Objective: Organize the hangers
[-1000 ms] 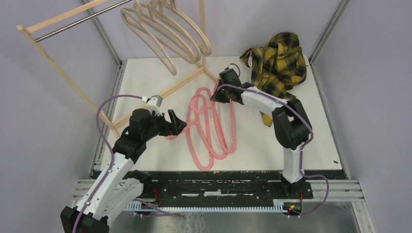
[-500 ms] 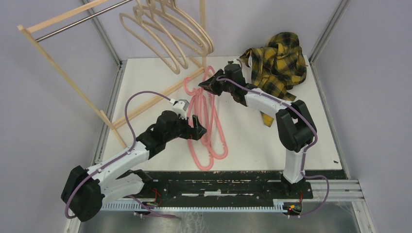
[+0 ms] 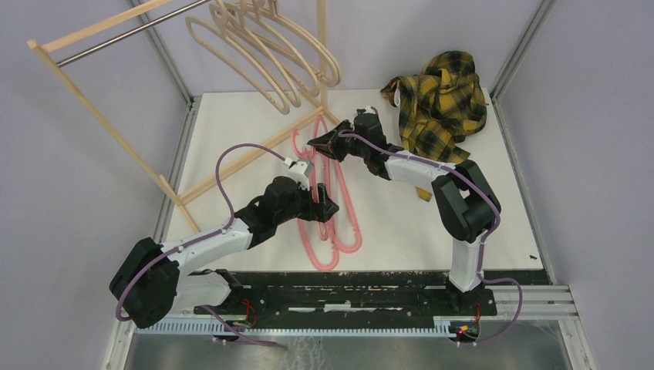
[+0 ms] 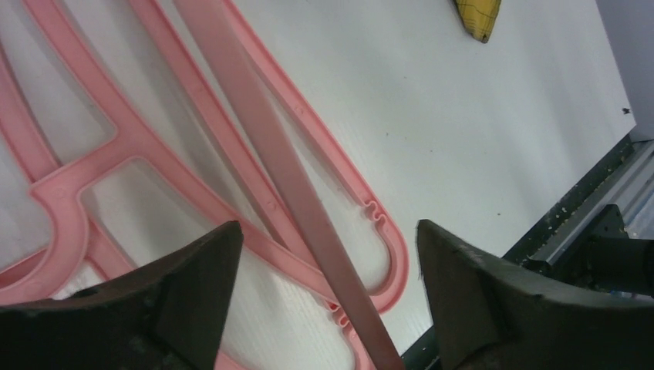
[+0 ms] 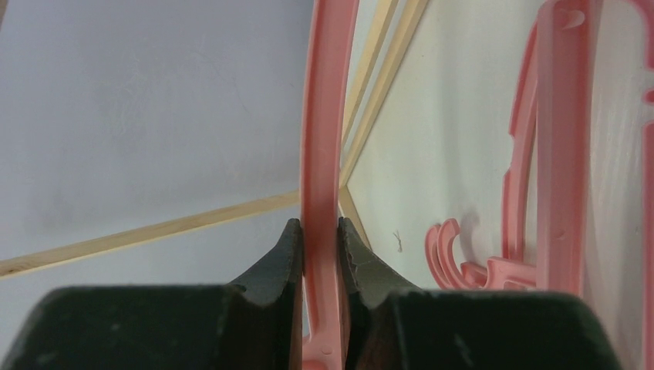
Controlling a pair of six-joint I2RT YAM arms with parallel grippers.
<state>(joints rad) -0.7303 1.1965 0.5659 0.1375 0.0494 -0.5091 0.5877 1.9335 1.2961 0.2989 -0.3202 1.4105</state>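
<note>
Several beige hangers [image 3: 270, 54] hang from the rack's rail at the back. Pink hangers [image 3: 351, 231] lie bunched on the white table. My right gripper [image 3: 316, 144] is shut on the edge of one pink hanger [image 5: 320, 139], holding its far end up near the rack's foot. In the right wrist view both pads press the pink strip, with my right gripper [image 5: 318, 231] fully on it. My left gripper [image 3: 328, 206] hovers open over the bunch. In the left wrist view a raised pink bar [image 4: 293, 185] runs between the fingers of my left gripper [image 4: 328, 254], touching neither.
The wooden rack [image 3: 100, 116] with its metal rail [image 3: 123, 35] stands at the back left, and its base bar [image 3: 247, 158] crosses the table. A yellow plaid shirt [image 3: 439, 100] lies crumpled at the back right. The table's dark front edge [image 4: 586, 185] is close to my left gripper.
My left arm has reached right, over the pink hangers, and its jaws have narrowed a little. My right gripper has carried its pink hanger left and tilted it up.
</note>
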